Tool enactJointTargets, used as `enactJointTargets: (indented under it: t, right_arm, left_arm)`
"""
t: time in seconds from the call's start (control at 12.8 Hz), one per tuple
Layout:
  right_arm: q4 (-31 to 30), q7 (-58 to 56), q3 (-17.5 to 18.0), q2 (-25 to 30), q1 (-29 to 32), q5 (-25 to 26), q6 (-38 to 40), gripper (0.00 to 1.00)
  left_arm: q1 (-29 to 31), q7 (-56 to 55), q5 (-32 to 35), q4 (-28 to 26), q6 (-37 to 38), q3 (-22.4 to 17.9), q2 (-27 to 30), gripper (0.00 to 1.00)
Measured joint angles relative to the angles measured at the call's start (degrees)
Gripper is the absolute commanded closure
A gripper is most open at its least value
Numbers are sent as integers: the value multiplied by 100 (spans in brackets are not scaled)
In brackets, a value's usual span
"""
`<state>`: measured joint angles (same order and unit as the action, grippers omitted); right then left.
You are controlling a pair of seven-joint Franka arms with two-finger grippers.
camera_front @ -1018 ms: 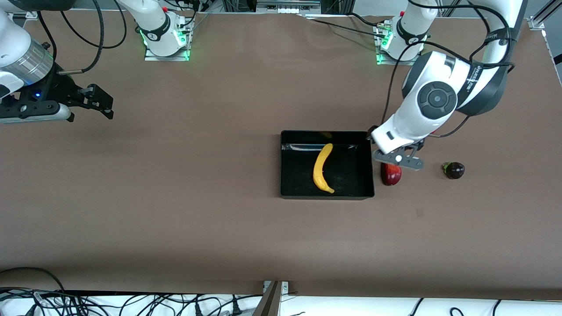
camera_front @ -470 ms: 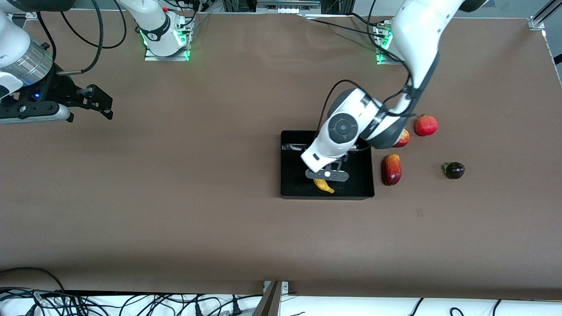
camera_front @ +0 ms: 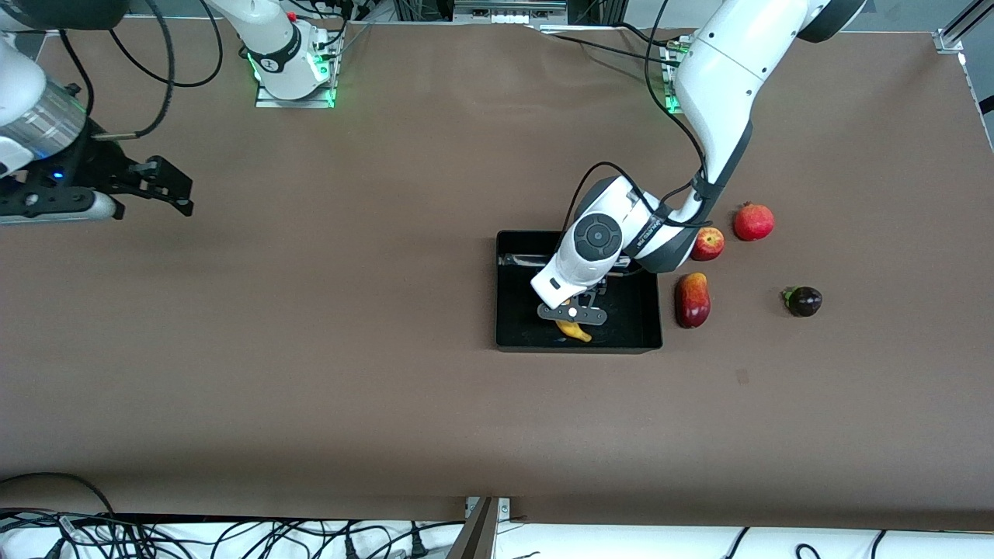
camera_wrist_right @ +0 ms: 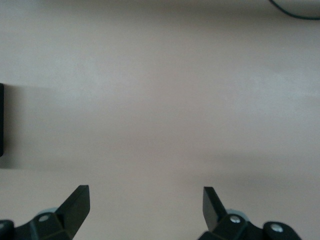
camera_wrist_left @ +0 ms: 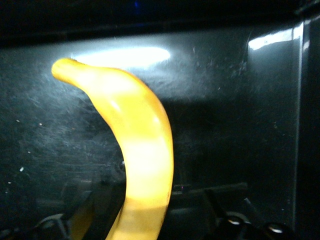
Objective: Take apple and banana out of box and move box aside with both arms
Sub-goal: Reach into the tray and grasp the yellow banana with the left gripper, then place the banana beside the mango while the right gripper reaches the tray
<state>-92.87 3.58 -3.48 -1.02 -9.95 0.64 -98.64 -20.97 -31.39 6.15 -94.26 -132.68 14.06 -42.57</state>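
Observation:
The yellow banana [camera_front: 575,331] lies in the black box [camera_front: 512,335] near the table's middle; my left arm covers most of it. My left gripper [camera_front: 578,307] is low inside the box, over the banana's middle. In the left wrist view the banana [camera_wrist_left: 145,150] runs between the open fingers [camera_wrist_left: 87,212], which stand apart from its sides. The red apple with yellow patches [camera_front: 707,243] sits on the table beside the box, toward the left arm's end. My right gripper [camera_front: 178,189] waits open and empty over bare table at the right arm's end; the right wrist view [camera_wrist_right: 145,200] shows mostly tabletop.
A dark-red mango [camera_front: 692,300] lies beside the box, nearer the front camera than the apple. A red pomegranate [camera_front: 753,221] and a small dark purple fruit [camera_front: 802,300] lie farther toward the left arm's end. Brown tabletop surrounds the box.
My left arm swung from over the mango beside the box to over the banana in the box, then sank lower. The apple and pomegranate came into view. The right gripper shifted slightly.

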Motion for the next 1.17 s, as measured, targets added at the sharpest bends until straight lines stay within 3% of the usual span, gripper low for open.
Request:
enactJointTargets:
  t: [0.08,0.55,0.94,1.17]
  right_arm:
    - [22,0,-5,7,0,0,0,0]
    - [23,0,55,-139,-45,-68,-51,0]
    - [41,-3,80,-137,-183,-71,-56,0]
    - [32,-5,83,-165,-248,-71,-54,0]
  left_arm:
    - [1,0,2,-19,-4,0,0,100]
    - [164,5,16,79,178,-6,135,100]
    - [640,156,24,815,1888,-18,845,100]
    - [1311,1510,49,1046,2603,-71,993,100]
